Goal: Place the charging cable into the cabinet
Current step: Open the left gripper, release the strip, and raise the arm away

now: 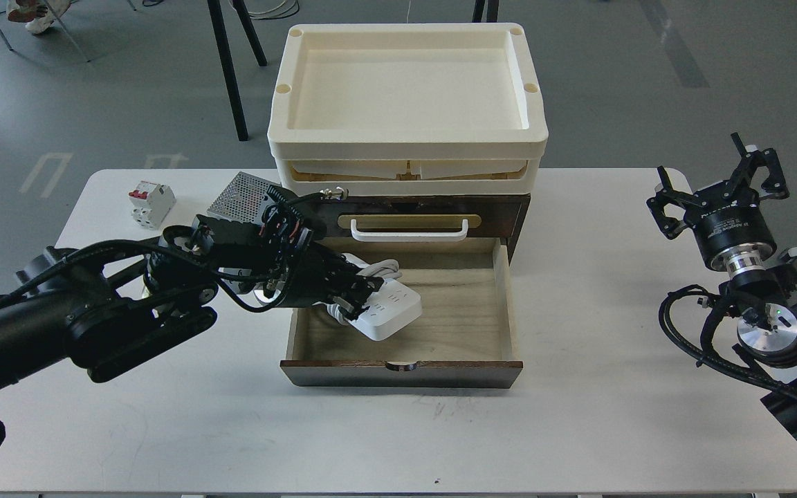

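Note:
The charging cable (388,310), a white power strip with its white cord coiled behind it, sits low inside the open pale wood drawer (468,325) of the dark brown cabinet (516,207). My left gripper (351,290) reaches into the drawer from the left and is shut on the strip's left end and cord. My right gripper (717,187) is open and empty, raised at the table's far right, well away from the cabinet.
A cream plastic tray (405,138) tops the cabinet, above a white bar handle (409,232). A perforated metal box (243,197) and a small white-and-red circuit breaker (151,203) lie at the back left of the white table (398,429).

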You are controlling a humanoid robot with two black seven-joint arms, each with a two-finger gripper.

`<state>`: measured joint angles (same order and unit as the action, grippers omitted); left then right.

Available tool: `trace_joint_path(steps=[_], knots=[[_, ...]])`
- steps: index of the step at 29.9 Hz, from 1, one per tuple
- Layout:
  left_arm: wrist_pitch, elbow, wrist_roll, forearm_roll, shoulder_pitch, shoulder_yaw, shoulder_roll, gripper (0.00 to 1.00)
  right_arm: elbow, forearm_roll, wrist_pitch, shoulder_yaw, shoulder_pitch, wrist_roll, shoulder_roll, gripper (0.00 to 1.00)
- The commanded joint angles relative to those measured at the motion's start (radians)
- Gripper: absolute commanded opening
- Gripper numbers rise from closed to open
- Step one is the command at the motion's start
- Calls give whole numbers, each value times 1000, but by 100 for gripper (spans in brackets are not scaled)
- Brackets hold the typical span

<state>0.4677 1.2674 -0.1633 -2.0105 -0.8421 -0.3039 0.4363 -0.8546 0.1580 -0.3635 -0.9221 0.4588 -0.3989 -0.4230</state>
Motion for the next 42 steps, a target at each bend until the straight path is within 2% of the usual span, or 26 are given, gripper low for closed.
trace_joint_path(steps=[1,3,4,8,12,14,18,22,26,28,32,42], knots=[[0,-2,5,-4,3,-1,-10,27,0,0,0,0,0,0,0,100],[-11,4,5,-2,6,-3,-10,50,0,0,0,0,0,0,0,100],[-26,9,5,-2,8,-6,-11,58,0,0,0,0,0,0,0,100],[-132,15,-5,4,9,-4,-13,84,0,0,0,0,0,0,0,100],[-158,91,-21,42,12,-20,-1,93,0,0,0,0,0,0,0,100],[-158,160,-35,134,12,-44,13,93,0,0,0,0,0,0,0,100],[-159,282,-25,347,35,-124,24,97,0,0,0,0,0,0,0,100],[-159,291,-28,471,34,-278,6,98,0,0,0,0,0,0,0,100],[-150,280,-24,769,32,-510,-7,99,0,0,0,0,0,0,1,100],[-150,254,-6,957,28,-610,-7,99,0,0,0,0,-2,0,0,100],[-162,195,65,1266,29,-748,10,99,0,0,-5,-1,0,0,1,100],[-146,-112,57,1689,153,-900,36,99,2,3,-2,-26,3,2,1,100]])
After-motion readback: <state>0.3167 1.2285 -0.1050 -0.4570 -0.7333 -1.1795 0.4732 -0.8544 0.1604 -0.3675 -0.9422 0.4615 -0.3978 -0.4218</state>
